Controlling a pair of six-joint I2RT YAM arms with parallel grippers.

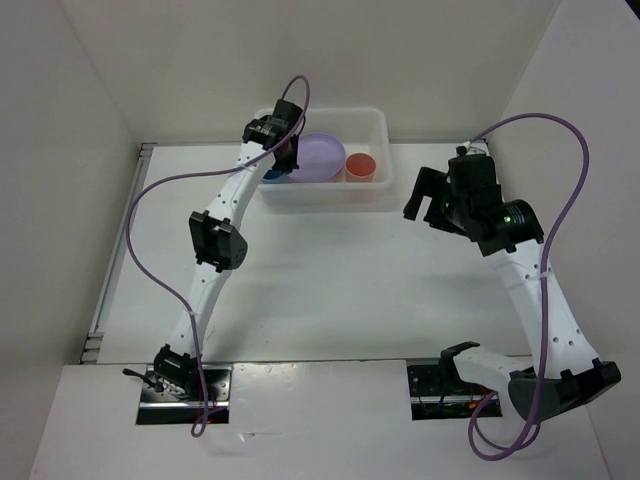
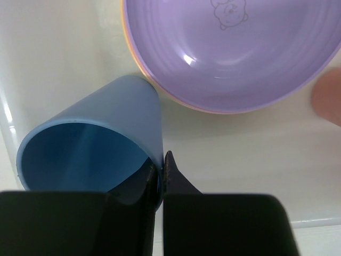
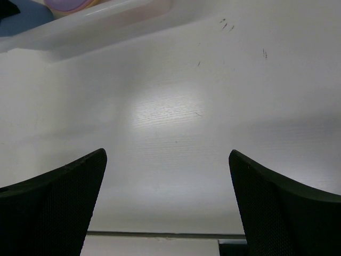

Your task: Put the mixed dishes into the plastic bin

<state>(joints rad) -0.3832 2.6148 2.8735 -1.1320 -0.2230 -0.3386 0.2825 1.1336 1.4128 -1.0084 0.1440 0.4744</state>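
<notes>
Left end effector (image 2: 162,165): narrow, pinching the wall of the blue cup (image 2: 90,144) at its rim, one finger inside the mouth and one outside. A rim pinch suits this cup; the body looks too broad to span from this angle.

The cup hangs tilted, mouth toward my wrist camera, closed end pointing away from the fingertips. Beneath it is the pale floor of the plastic bin (image 2: 240,154), so the cup is already inside the bin walls. I cannot tell whether it touches the floor yet.

Just ahead of the fingertips and to the right: the purple bowl (image 2: 229,48), upright, with a second rim showing under it, probably stacked. The cup's far end sits just beside the bowl's rim; contact not clear. Farther right, at the edge of view, is the orange cup (image 2: 329,98), also in the bin.

Judgement: I hold the cup to the left of the bowl because that is the free corner. Release looks like the next step; the risk is the cup rolling against the bowl.

Right end effector (image 3: 166,154): wide, holding nothing, hovering above bare desk (image 3: 170,106), with the bin ahead and to its left. It is well apart from my left arm, likely parked to stay out of the way.
</notes>
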